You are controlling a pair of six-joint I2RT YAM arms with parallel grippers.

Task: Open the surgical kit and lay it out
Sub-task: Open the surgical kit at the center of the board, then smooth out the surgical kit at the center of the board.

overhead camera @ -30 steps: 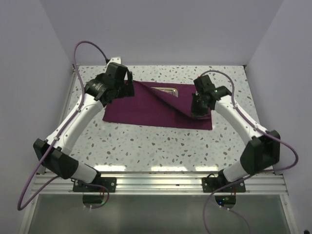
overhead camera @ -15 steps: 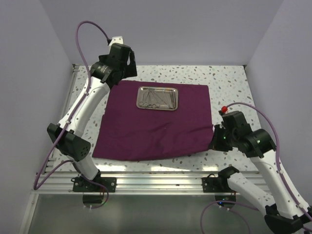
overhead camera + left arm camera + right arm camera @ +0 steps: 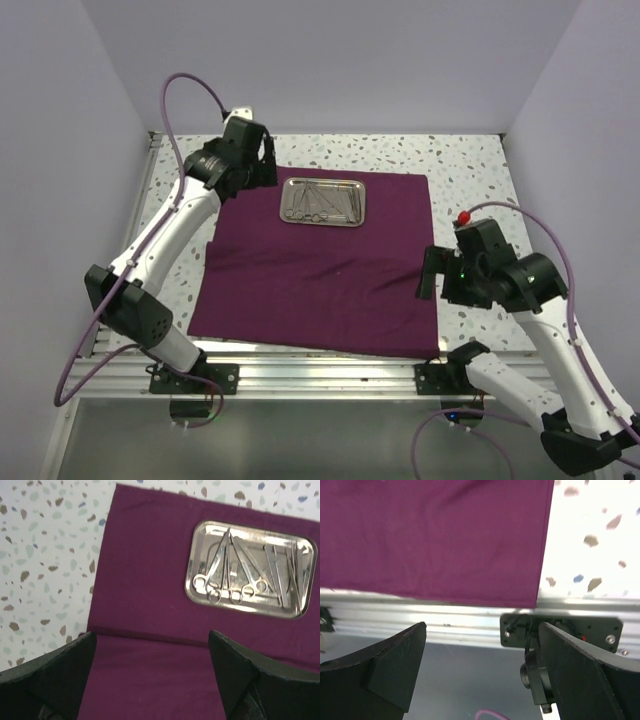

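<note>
A white desk (image 3: 470, 160) speckled with brown and grey chips stands between pale lilac walls (image 3: 330, 60); an aluminium rail (image 3: 320, 372) runs along its near edge.

Two arms, white links with black joints: left arm (image 3: 180, 222) at left of frame, right arm (image 3: 566, 352) at lower right. Purple cables (image 3: 190, 80) looped above each. Small red knob (image 3: 463, 216) on right wrist. Left gripper (image 3: 152, 634) and right gripper (image 3: 482, 625): broad black wedge fingers.

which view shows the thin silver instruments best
Left wrist: the thin silver instruments show large, ring handles clear, in the small shiny steel tray. Top external shows them only as tiny lines. Right wrist shows just the dark purple cloth, no tray.
</note>
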